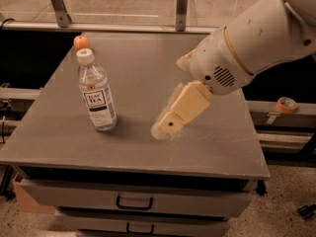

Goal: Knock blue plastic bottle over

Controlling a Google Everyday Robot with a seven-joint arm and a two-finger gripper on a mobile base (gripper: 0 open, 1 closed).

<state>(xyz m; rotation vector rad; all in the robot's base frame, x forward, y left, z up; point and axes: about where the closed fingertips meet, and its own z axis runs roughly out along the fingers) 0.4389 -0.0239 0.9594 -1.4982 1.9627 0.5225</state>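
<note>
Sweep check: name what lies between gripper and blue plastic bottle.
Camera view: only bare tabletop between the gripper, low over its middle, and the upright blue plastic bottle.

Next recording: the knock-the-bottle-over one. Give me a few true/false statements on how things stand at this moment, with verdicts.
1. The blue plastic bottle stands upright on the table. True.
2. The gripper is pressing against the bottle. False: it is low over the table, toward the picture's right of the bottle, with bare tabletop between them.
3. The bottle's cap is off. False: a white cap is on it.
4. A small orange object sits behind the bottle, near the table's far edge. True.
5. A roll of tape lies on the tabletop next to the bottle. False: it sits off the table, on a ledge at the picture's right edge.
</note>
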